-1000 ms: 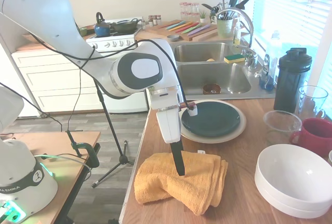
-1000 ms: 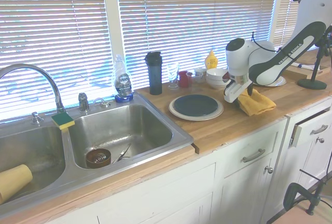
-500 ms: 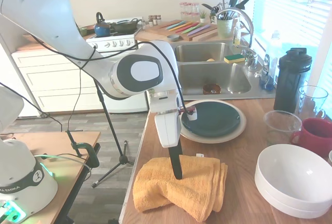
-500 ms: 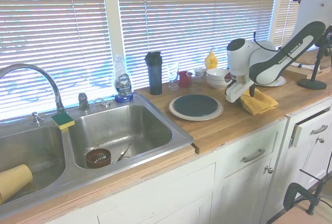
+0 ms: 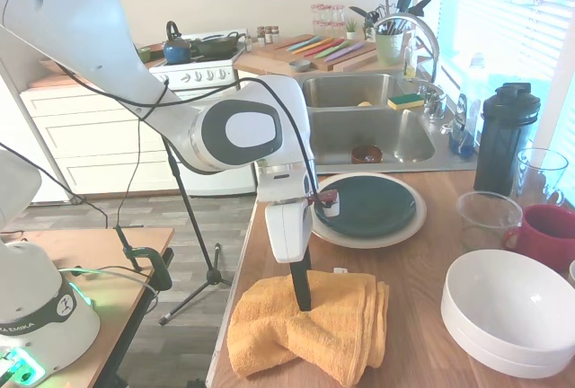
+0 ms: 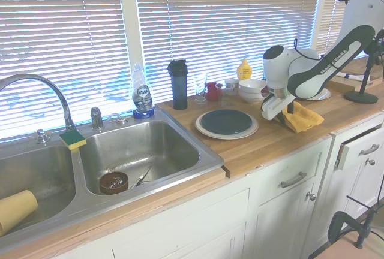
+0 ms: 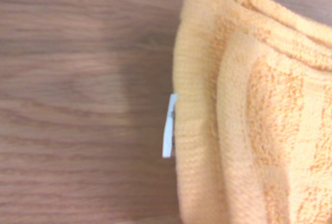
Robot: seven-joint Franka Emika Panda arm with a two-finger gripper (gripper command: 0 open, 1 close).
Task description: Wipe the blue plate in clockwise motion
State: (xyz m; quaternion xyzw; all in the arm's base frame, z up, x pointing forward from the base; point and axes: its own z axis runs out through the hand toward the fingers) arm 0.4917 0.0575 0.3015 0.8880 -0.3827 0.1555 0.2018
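The blue plate is dark, round and glossy, and rests on a larger cream plate on the wooden counter. An orange towel lies folded on the counter beside the plates, away from the sink. My gripper points down at a slant into the towel, with its dark fingers together and pinching the cloth. It is a short way off the plate's rim. The wrist view shows the towel's edge with a small white tag over bare wood.
A stack of white bowls, a red mug, a clear cup and a black shaker bottle stand along the window side. The steel sink lies beyond the plates. The counter's edge runs close to the towel.
My gripper has slid a little away from the plate toward the counter's edge, and the towel has shifted and bunched with it. The plates have not moved.
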